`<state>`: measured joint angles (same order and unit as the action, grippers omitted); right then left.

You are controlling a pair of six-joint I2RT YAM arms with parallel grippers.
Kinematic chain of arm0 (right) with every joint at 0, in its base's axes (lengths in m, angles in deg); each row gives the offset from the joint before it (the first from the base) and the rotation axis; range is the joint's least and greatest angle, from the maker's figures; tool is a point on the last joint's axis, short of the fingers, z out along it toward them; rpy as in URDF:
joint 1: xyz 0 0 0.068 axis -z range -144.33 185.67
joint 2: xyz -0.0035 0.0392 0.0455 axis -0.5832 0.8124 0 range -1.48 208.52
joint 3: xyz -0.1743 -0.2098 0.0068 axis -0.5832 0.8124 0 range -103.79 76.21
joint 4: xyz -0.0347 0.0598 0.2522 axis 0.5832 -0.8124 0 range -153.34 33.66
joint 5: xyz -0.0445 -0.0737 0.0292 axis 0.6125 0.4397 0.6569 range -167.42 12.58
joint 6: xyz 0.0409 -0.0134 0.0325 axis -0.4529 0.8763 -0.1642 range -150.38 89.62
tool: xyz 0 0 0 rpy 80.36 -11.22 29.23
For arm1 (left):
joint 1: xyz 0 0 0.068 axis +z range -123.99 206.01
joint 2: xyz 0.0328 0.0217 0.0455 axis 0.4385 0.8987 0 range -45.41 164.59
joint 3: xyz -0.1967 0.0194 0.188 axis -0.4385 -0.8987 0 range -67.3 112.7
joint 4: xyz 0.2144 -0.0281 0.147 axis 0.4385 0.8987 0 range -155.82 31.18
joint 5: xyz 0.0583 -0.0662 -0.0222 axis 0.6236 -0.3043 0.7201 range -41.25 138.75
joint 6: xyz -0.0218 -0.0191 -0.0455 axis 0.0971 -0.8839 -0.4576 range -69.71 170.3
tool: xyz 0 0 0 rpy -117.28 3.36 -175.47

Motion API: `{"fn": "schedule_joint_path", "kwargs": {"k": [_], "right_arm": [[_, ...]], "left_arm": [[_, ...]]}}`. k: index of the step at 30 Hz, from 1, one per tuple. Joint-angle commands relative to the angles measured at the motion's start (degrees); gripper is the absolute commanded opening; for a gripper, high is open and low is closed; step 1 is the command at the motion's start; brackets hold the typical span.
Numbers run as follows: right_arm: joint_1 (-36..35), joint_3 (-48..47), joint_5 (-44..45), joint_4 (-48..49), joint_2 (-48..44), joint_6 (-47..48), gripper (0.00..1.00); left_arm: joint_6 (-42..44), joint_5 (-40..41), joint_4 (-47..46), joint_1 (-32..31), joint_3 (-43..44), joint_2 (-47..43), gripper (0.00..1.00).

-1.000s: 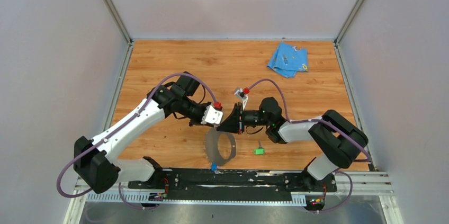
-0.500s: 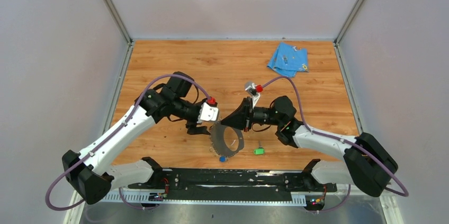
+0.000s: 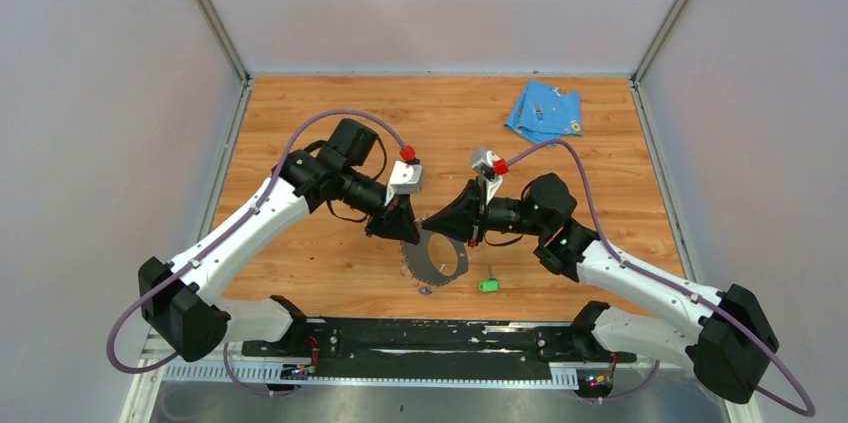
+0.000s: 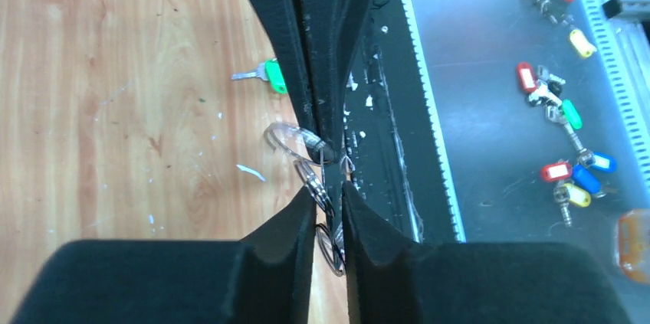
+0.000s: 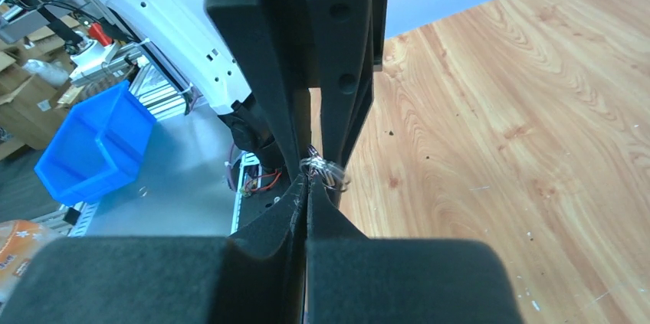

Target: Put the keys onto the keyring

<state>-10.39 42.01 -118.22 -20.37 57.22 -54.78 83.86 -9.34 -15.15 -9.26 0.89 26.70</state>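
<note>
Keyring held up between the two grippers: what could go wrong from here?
The right gripper pinches the keyring only at its very fingertips; a tug from the other arm could pull it free.
The left gripper stands narrowly parted around the ring's wire, so its hold looks unsure and the ring may twist or drop.

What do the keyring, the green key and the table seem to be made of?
Keyring: likely thin metal, a shiny silvery wire coiled in loops. Green key: head looks like glossy plastic, blade bare silvery metal. Table: wood or wood-look laminate, by its orange grain; which one I cannot tell.
</note>
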Motion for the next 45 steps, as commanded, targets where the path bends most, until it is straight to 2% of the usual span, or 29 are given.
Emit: {"fn": "schedule_joint_path", "kwargs": {"k": [1,2,5,8,11,13,17,21,25,28,31,35,39,42,45], "right_arm": [[-1.31,-3.46,1.86,-4.98,-1.84,4.31,0.00],[-1.57,-3.82,2.06,-5.63,-2.26,4.91,0.00],[-2.19,-5.21,2.11,-7.97,-3.35,6.72,0.00],[-2.87,-7.14,0.38,-11.23,-4.18,7.95,0.01],[-2.89,-11.05,-2.05,-19.21,-5.74,10.46,0.19],[-2.89,-14.67,-3.09,-25.02,-7.21,13.55,0.26],[-2.89,-24.31,-6.23,-36.40,-8.23,20.08,0.37],[-2.88,-34.61,-10.40,-44.31,-6.86,22.47,0.44],[-2.91,-43.37,-10.40,-53.02,-4.20,26.46,0.50],[-2.95,-45.69,-12.07,-55.33,-2.89,26.85,0.52],[-4.79,-46.51,-12.04,-55.70,-1.86,28.19,0.53],[-10.16,-50.67,-7.66,-61.70,1.73,33.68,0.51],[-10.58,-54.61,-8.58,-62.93,5.47,29.33,0.46],[-11.12,-53.36,-4.83,-63.06,3.01,29.88,0.46],[-11.68,-49.81,3.24,-61.53,-1.44,31.81,0.53]], "left_arm": [[-0.42,-6.58,-0.14,0.35,0.81,-0.59,0.07],[0.22,-6.75,-0.13,0.37,0.81,-1.18,0.00],[3.56,-5.44,-0.13,0.37,0.74,-3.54,0.00],[11.60,-4.78,-0.21,0.35,2.21,-6.29,0.00],[19.81,-4.10,-0.27,0.37,4.65,-8.60,0.00],[22.70,-4.89,-0.31,0.13,5.64,-10.09,0.00],[34.67,-4.35,-0.36,-2.46,6.27,-15.06,0.00],[46.62,-0.80,-0.38,-6.54,6.70,-18.76,0.00],[60.56,3.13,-0.31,-10.15,5.48,-22.47,0.00],[69.19,4.81,-0.39,-11.16,4.81,-24.43,0.00],[69.49,4.70,-0.32,-11.52,7.05,-23.89,0.00],[72.05,5.04,-0.40,-12.31,8.16,-23.70,0.00],[70.89,7.47,-0.40,-12.54,8.27,-23.87,0.00],[62.80,9.79,-0.36,-12.55,9.37,-23.23,0.00],[52.25,12.11,-0.40,-12.62,11.44,-21.69,0.00]]}}
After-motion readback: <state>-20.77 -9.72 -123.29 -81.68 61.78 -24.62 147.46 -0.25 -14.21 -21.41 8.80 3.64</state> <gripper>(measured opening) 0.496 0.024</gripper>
